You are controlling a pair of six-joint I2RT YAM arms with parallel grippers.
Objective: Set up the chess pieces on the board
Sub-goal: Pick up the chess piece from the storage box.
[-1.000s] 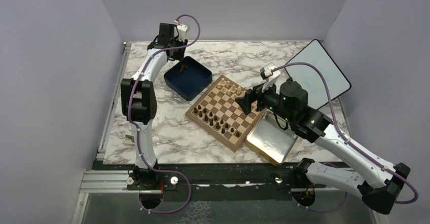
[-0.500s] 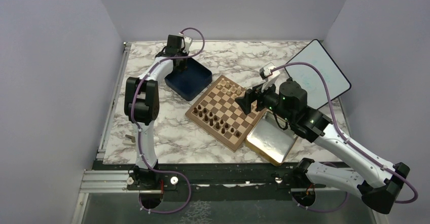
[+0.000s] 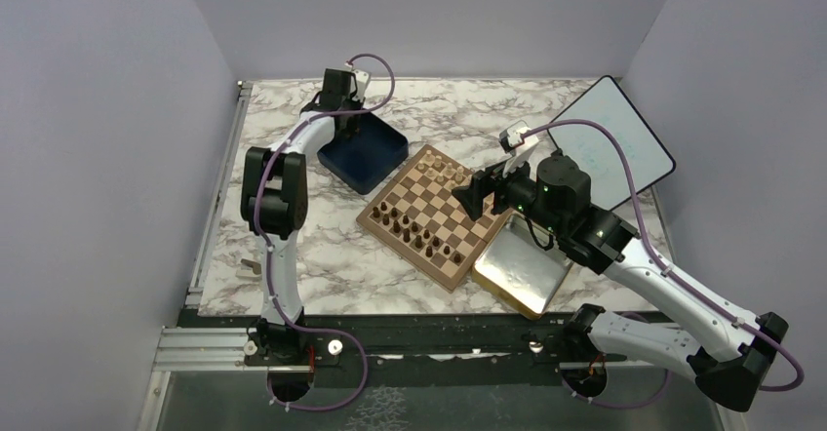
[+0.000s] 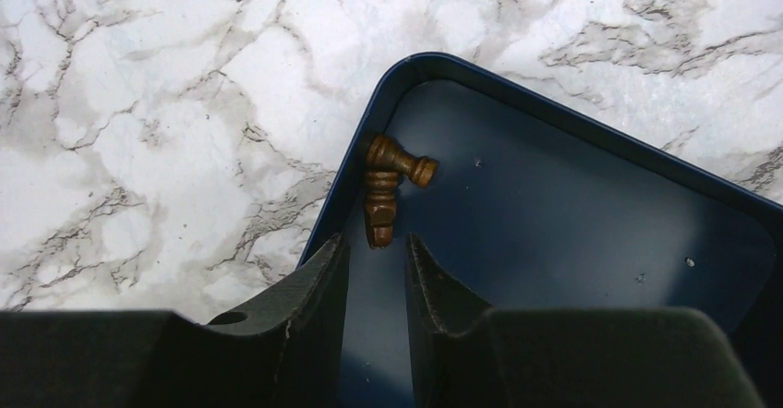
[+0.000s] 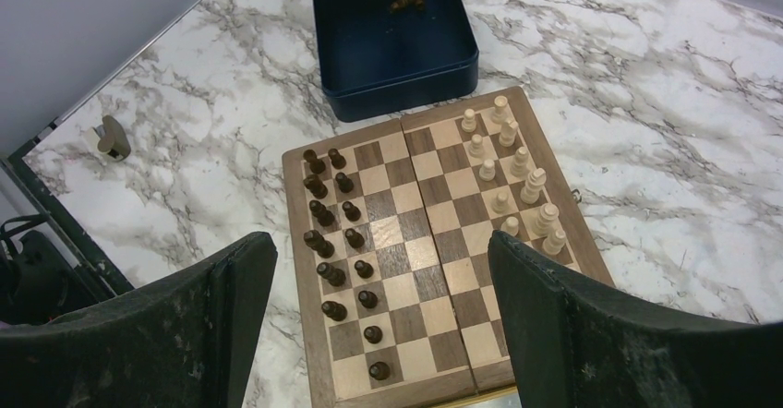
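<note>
Our left pincer (image 4: 374, 242), narrowed but empty, hangs just short of a dark chess piece (image 4: 383, 191) lying in a corner of the blue box (image 4: 554, 223) at the worktop's far left, while our right pincer (image 5: 379, 238) gapes over the board (image 5: 420, 270), whose dark back row has gaps.

The left arm (image 3: 276, 207) and the right arm (image 3: 673, 304) are built of white, rounded links joined by chunky black joint housings. Each carries a purple cable (image 3: 369, 58) that runs loosely along it to the wrist, where a small white camera block (image 3: 514, 137) sits. Small green lights (image 3: 544, 191) glow on the right arm's black wrist housing. The fingers (image 5: 166, 334) are matte black, wedge-shaped and flecked with pale scuffs; one left finger (image 4: 185, 353) has a round hole (image 4: 226, 318).
</note>
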